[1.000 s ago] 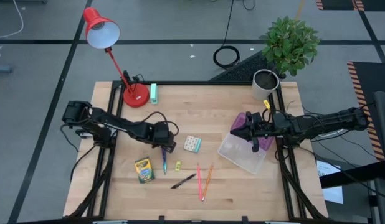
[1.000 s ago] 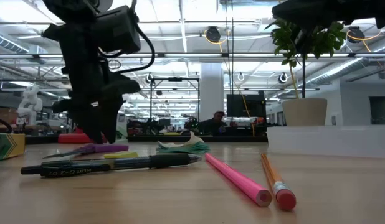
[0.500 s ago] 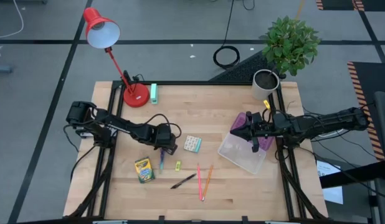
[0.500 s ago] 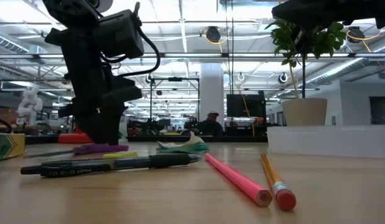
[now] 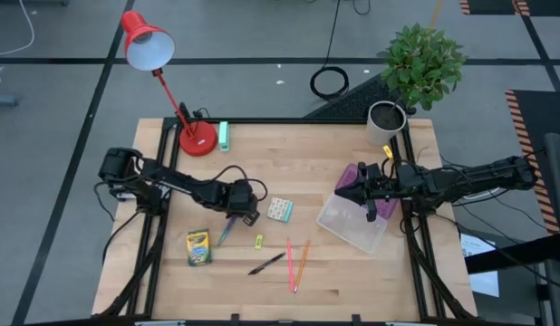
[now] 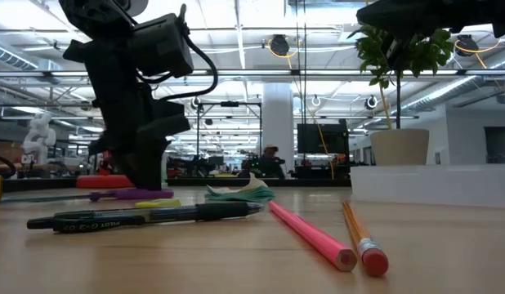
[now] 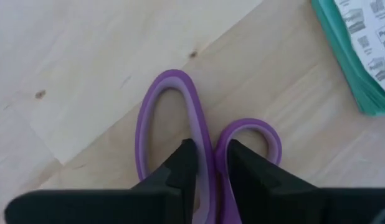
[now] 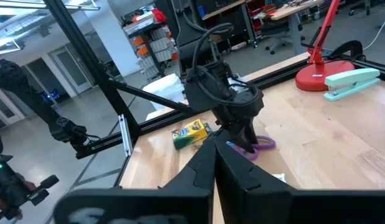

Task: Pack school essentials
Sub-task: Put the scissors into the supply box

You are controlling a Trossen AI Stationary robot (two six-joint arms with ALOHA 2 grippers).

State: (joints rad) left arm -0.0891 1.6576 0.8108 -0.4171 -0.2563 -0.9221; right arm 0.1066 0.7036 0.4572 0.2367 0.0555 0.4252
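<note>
The purple-handled scissors (image 5: 227,231) lie flat on the table, blades slanting toward the near left. My left gripper (image 7: 210,168) stands on their handle, pointing down, part open on it. Beside the blades lies the yellow-green crayon box (image 5: 198,247). A tiny yellow piece (image 5: 259,241), black pen (image 5: 266,264), pink pencil (image 5: 289,263), orange pencil (image 5: 302,263) and pale patterned pack (image 5: 280,209) lie loose on the wood. My right gripper (image 5: 348,193) hovers shut at the right, over a clear container (image 5: 352,225) with a purple part. My left gripper comes from above, pointing down. One finger (image 7: 183,163) stands inside the larger handle loop and the other inside the smaller loop. The two loops' adjoining sides (image 7: 208,140) are pinched between them. The scissors lie flat on the table.
A red desk lamp (image 5: 197,138) and a mint-green block (image 5: 224,136) stand at the far left. A potted plant (image 5: 420,63) is at the far right corner. Bare wood stretches along the near edge.
My left gripper has come down onto the scissors' handle and shifted slightly toward the right. The scissors have turned about: their blade end has swung toward the table's left. The crayon box has slid left and turned.
</note>
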